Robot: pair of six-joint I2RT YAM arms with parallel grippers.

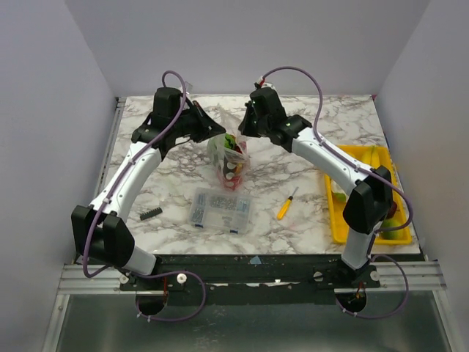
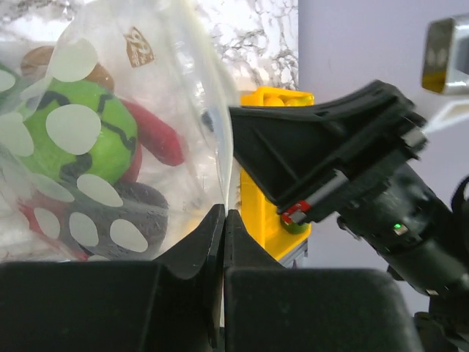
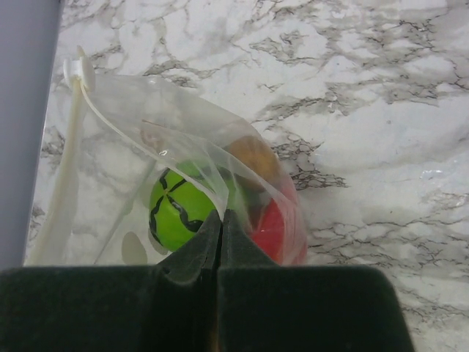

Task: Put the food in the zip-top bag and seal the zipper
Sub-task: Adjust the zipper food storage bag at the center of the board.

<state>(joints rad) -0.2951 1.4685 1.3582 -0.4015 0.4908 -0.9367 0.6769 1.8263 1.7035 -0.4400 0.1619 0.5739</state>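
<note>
The see-through zip-top bag (image 1: 228,163) stands at the table's middle back, held up between both grippers. Inside it are a green striped ball (image 3: 179,209), a red piece (image 3: 280,224) and a brown piece (image 3: 253,158); they also show in the left wrist view: green (image 2: 80,132), red (image 2: 155,138). My left gripper (image 2: 223,220) is shut on the bag's edge from the left (image 1: 217,134). My right gripper (image 3: 220,218) is shut on the bag's upper film from the right (image 1: 245,136). The pale zipper strip (image 3: 62,176) runs down the bag's left side in the right wrist view.
A rigid clear compartment box (image 1: 220,209) lies in front of the bag. A yellow-handled screwdriver (image 1: 286,204) lies to its right. A yellow tray (image 1: 366,192) sits at the right edge. A small black part (image 1: 151,213) lies at the front left.
</note>
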